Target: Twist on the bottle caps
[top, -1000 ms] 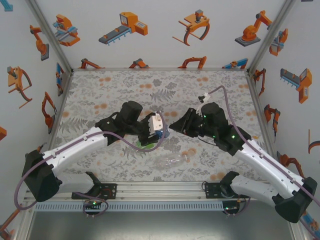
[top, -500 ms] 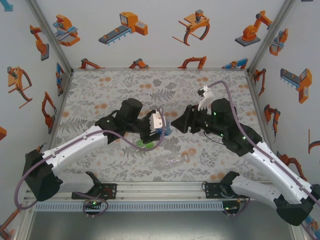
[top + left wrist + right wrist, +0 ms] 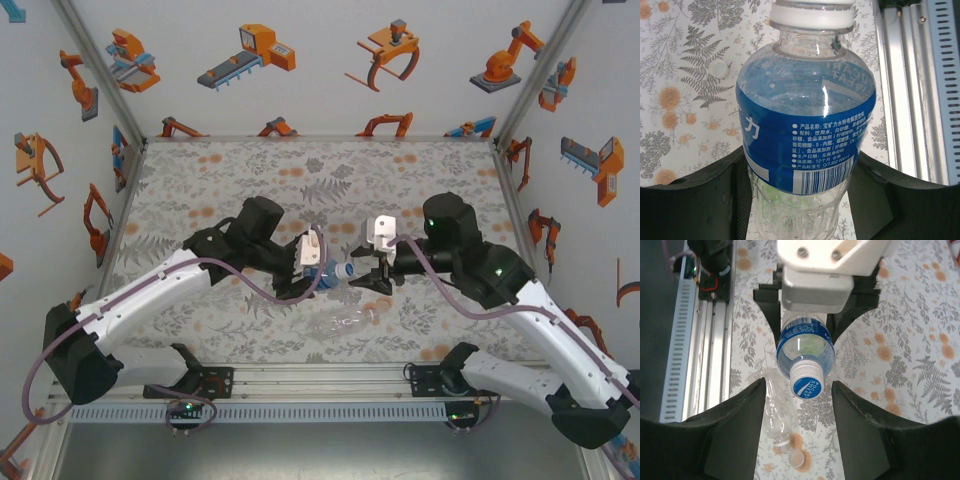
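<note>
My claw (image 3: 800, 205) grips the blue-labelled bottle (image 3: 805, 130) around its lower body, with a black finger (image 3: 695, 205) pressed against each side. A white cap (image 3: 812, 17) sits on its neck. A loose cap (image 3: 718, 68) lies flat on the floral surface (image 3: 670, 60). On the bottle's other side, a metal rail (image 3: 912, 85) lines the surface's edge.

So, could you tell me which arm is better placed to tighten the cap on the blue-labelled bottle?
Probably the right. Its open right gripper is lined up with the white cap, which points straight at it. The left gripper is clamped on the blue-labelled bottle and holds it.
</note>
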